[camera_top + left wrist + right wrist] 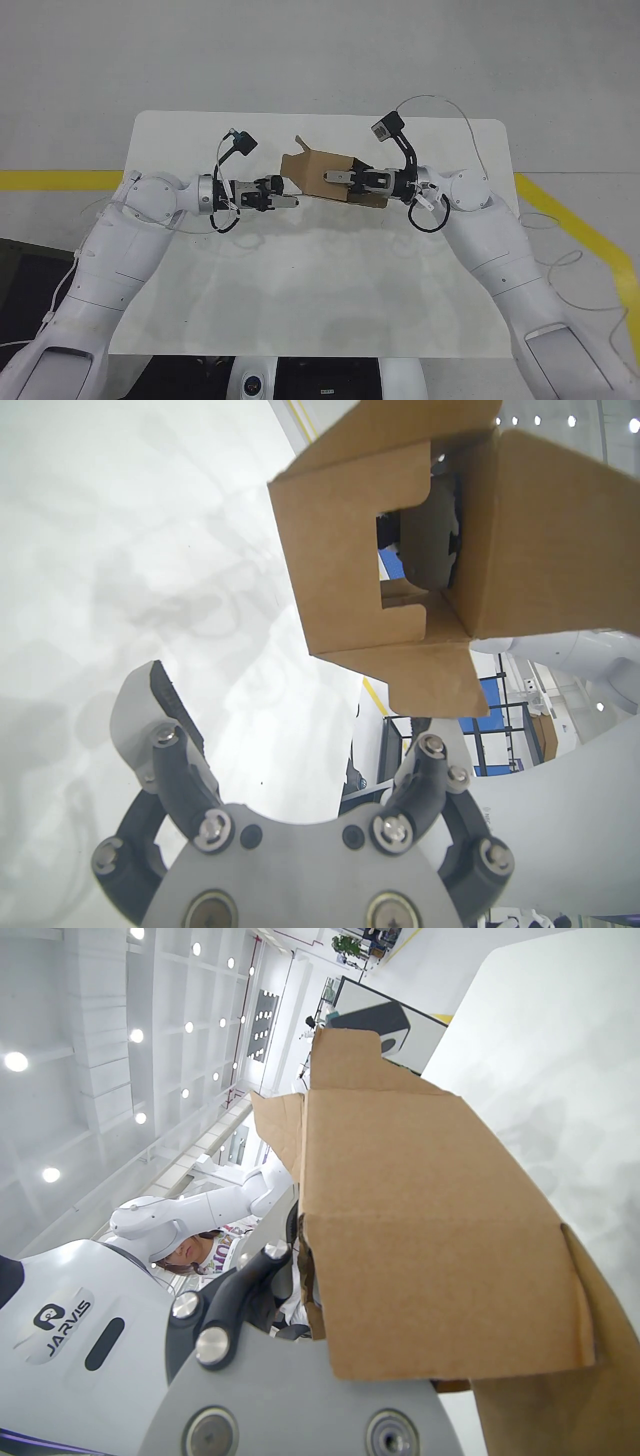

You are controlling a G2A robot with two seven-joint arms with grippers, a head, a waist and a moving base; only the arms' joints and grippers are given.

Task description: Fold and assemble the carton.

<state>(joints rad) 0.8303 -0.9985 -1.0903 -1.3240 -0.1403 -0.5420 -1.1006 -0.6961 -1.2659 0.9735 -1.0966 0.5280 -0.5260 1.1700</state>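
Carton (312,165) held in right pincer (335,178) — left pincer (291,200) just beside.

White table (300,290) — rectangular, rounded corners, glossy top — stands on grey floor (80,60) crossed by yellow line (50,180).

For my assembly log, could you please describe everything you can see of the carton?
The carton is plain brown cardboard, partly erected into an open-ended box, its notched end flaps not yet folded shut. It is held sideways over the white table. The right gripper clamps one wall, a finger reaching inside; the open left gripper sits beside a flap, contact unclear.
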